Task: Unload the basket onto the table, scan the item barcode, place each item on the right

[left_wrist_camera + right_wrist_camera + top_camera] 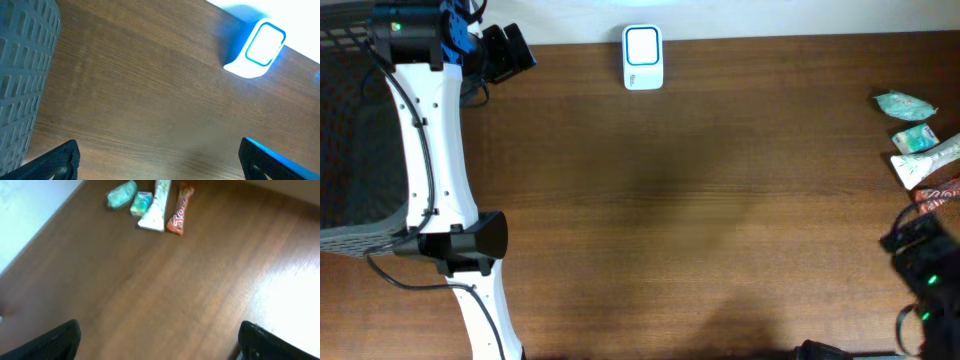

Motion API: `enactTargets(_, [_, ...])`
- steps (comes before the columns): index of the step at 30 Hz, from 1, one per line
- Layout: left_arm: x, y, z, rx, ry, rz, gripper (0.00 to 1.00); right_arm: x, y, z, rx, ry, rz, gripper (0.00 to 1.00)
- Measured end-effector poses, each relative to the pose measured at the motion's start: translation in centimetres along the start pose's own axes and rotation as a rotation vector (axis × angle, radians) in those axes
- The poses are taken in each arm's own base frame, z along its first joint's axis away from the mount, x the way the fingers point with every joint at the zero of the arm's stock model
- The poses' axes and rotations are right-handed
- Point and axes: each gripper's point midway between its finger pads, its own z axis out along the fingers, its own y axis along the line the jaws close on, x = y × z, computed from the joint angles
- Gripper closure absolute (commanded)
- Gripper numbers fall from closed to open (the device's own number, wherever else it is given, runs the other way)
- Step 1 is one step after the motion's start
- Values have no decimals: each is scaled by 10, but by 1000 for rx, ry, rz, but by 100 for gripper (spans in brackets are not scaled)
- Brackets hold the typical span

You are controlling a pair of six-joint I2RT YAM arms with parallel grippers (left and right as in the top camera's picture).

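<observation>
Left tool (160,161) gaping, right tool (160,341) gaping, four packets (121,194) (142,202) (156,207) (180,207), one scanner (643,57)

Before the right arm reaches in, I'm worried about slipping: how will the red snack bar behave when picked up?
The red snack bar looks long and flat, so it probably won't roll. Its wrapper seems glossy, so it may slip in a grip or slide on the table if pushed. The thin wrapper ends would likely crumple.

Brown wood-grain table (700,220), with a white scanner (643,57) rimmed in glowing cyan at twelve o'clock, a grey lattice basket (25,75) at nine, and a red-orange snack bar (179,215) at three.
</observation>
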Motion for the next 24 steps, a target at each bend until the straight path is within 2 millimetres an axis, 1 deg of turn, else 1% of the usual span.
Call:
enactTargets(1, [0, 0, 0, 0, 0, 0, 1, 12, -6, 4, 6, 9, -6, 1])
enactTargets(3, [0, 0, 0, 0, 0, 0, 1, 27, -14, 9, 15, 23, -14, 1])
enactTargets(5, [0, 0, 0, 0, 0, 0, 1, 31, -16, 12, 21, 33, -18, 1])
enactTargets(8, [0, 0, 0, 0, 0, 0, 1, 34, -17, 15, 28, 44, -22, 1])
enactTargets(22, [0, 0, 0, 0, 0, 0, 1, 34, -16, 16, 27, 45, -23, 1])
enactTargets(24, [0, 0, 0, 0, 0, 0, 1, 37, -10, 18, 2, 51, -55, 1])
